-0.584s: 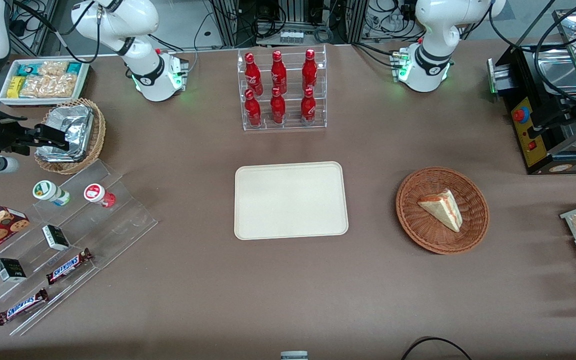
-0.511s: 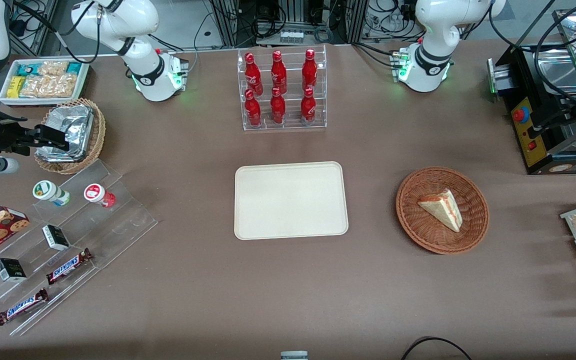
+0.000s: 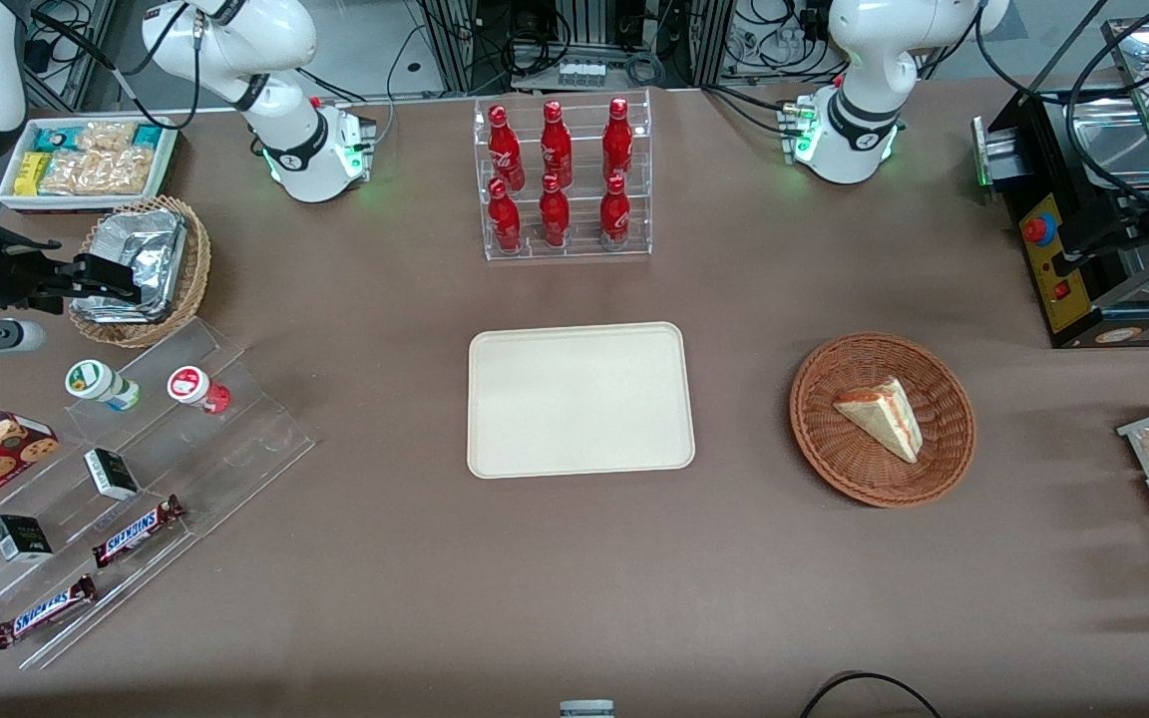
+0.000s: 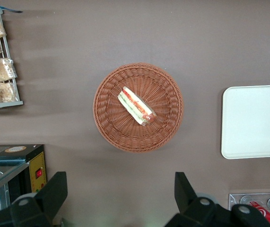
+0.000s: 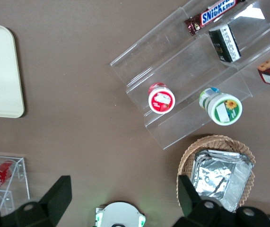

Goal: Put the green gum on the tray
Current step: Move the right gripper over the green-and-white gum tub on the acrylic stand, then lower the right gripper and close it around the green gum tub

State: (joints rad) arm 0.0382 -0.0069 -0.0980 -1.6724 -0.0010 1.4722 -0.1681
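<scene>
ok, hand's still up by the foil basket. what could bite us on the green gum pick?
1. Wrong pick: the red-lidded bottle stands beside the green gum, one step further forward on the clear shelf, so the open hand could close on the lookalike.
2. Collision: the hand hangs over the foil basket, next to the shelf's top edge, so a low approach could clip either.
3. The tray lies well toward mid-table: a long carry.

The small white cylindrical green-lidded gum bottle (image 3: pixel 101 384) (image 5: pixel 221 106) stands upright on the clear acrylic stepped shelf (image 3: pixel 235 439). The large flat cream-beige rectangular plastic tray (image 3: pixel 579 399) (image 5: pixel 0 71) lies well apart from that shelf.

The gripper (image 3: pixel 111 279) hangs above the wicker basket beside the shelf.
</scene>
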